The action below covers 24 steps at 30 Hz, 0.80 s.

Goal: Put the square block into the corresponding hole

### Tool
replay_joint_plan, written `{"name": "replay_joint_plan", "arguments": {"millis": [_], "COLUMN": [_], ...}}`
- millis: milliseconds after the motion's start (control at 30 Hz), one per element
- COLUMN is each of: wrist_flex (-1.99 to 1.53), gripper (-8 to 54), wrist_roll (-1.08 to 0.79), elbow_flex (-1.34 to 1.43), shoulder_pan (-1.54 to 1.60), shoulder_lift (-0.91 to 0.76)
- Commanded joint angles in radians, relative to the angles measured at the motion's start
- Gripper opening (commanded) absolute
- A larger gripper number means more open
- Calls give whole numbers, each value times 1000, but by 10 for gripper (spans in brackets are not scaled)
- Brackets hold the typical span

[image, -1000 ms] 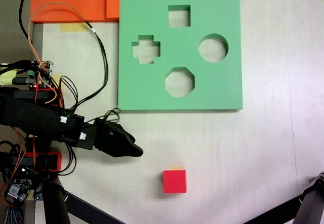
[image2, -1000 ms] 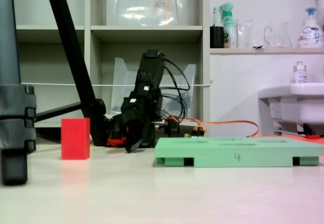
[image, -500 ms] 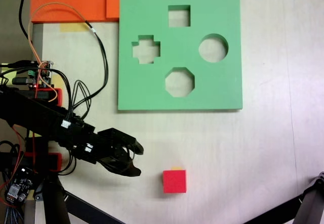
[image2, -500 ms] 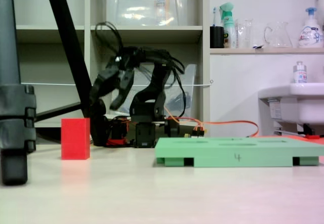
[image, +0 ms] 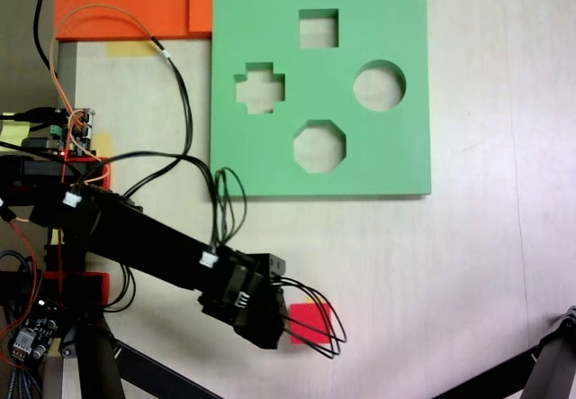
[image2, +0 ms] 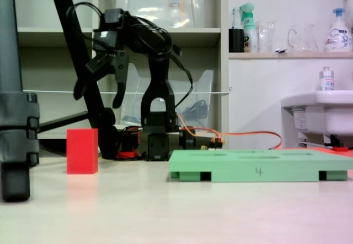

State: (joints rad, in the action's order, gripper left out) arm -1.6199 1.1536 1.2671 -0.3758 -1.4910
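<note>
— Pale bench (image: 468, 255), shelves behind it in a fixed view. Where's the small bright red foam cube (image2: 82, 151)?

— Sitting on the bench, well apart from the flat green foam board (image: 405, 138). Seen from above, the arm's cables cross part of it.

— And the black tool (image2: 100, 90)?

— Released: in a fixed view its 2 jaws hang spread, pointing down, a little higher than the cube. I'd guess it's lining up to drop onto it.

— The square cutout (image: 319, 28)?

— Empty, at the board's far edge, beside 3 other holes.

— Anything hidden?

— From above the jaws are under the wrist, so alignment over the cube is hard to judge.
</note>
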Motion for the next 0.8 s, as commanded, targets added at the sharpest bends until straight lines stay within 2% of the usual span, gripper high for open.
{"name": "replay_joint_plan", "arguments": {"millis": [0,67,767], "wrist_flex": [-35,-25,147], "gripper": [494,522,522], "wrist_roll": [11,11,-46], "elbow_flex": [-64,-77,-80], "shoulder_pan": [-3,5,-29], "shoulder_lift": [29,66,216]}}
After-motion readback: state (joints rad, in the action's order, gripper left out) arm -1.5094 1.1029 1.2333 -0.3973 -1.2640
